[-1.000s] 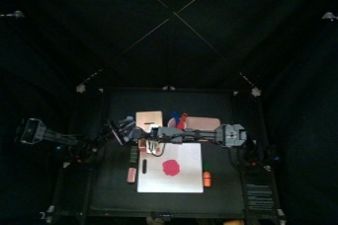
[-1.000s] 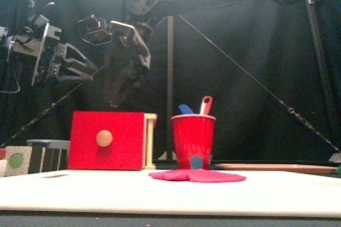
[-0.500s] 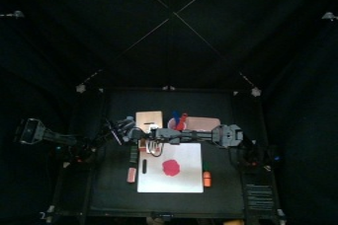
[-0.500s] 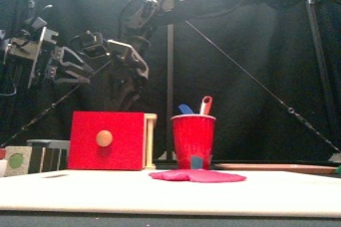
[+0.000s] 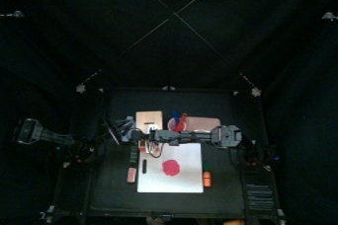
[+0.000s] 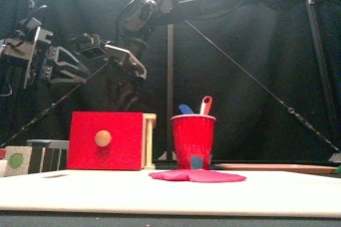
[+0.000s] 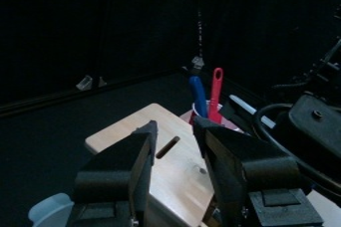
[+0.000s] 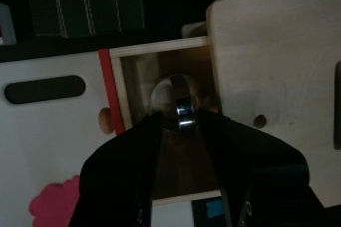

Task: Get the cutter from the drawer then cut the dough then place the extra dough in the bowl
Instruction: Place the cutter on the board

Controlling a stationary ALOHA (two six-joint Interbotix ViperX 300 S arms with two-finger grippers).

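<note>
Now, look at the wooden box (image 5: 149,120) toward the desk's back edge: its drawer (image 8: 134,92) stands pulled out with the cutter (image 8: 180,96) lying inside, which only the right wrist view shows you. Your right hand (image 8: 182,121) reaches down into it, open above the cutter. Your left hand (image 7: 173,136) hovers to the left of the box, jaws parted, holding nothing. The red cup (image 6: 193,139) holds a blue and a red knife; the dough (image 6: 197,176) lies on the white board (image 5: 152,178) near the front edge.
</note>
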